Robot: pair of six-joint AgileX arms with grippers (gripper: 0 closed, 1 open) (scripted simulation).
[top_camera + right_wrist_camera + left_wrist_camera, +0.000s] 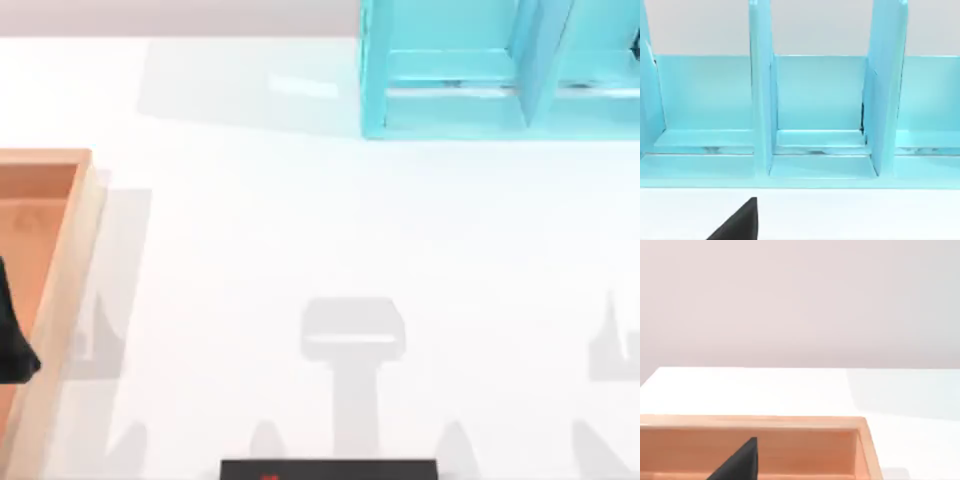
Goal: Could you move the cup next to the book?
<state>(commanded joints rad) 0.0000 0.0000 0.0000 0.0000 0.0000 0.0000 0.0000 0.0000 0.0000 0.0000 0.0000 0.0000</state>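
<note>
White table (300, 220) carries a wooden tray (60, 290) and blue rack (450, 100).

A matte black, wedge-shaped left gripper (737, 462) finger tapers to a point, and the right gripper (737, 222) shows the same black wedge.

Turquoise rack (450, 90), orange-tan tray (60, 290)

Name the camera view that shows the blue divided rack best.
The right wrist view: it faces the blue rack head-on, showing its upright dividers and open compartments. The top view catches just a corner of it at the table's far right. The left wrist view faces the wooden tray instead.
</note>
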